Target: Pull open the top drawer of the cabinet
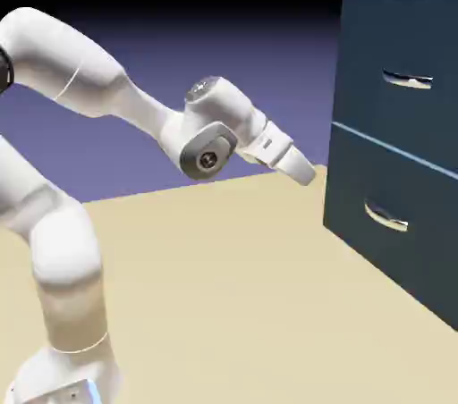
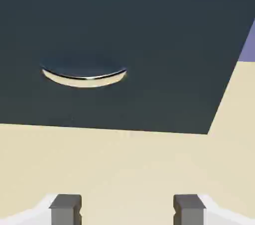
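The dark navy cabinet (image 1: 394, 152) stands at the exterior view's right, with a pale seam between its two fronts. The top drawer (image 1: 402, 45) is closed flush, and its curved silver handle (image 1: 407, 80) is free. My gripper (image 1: 309, 172) hangs above the table, left of the cabinet, at about the seam's height and apart from it, angled down toward the lower front. In the hand view the lower drawer's handle (image 2: 83, 77) shows up and to the left, with the seam along the top edge. The gripper (image 2: 127, 210) is open and nothing lies between its grey fingertips (image 2: 64, 209).
The tan table (image 1: 233, 286) stretches from the arm's base to the foot of the cabinet. The lower drawer (image 1: 385, 241) with its own silver handle (image 1: 386, 217) sits closed under the seam.
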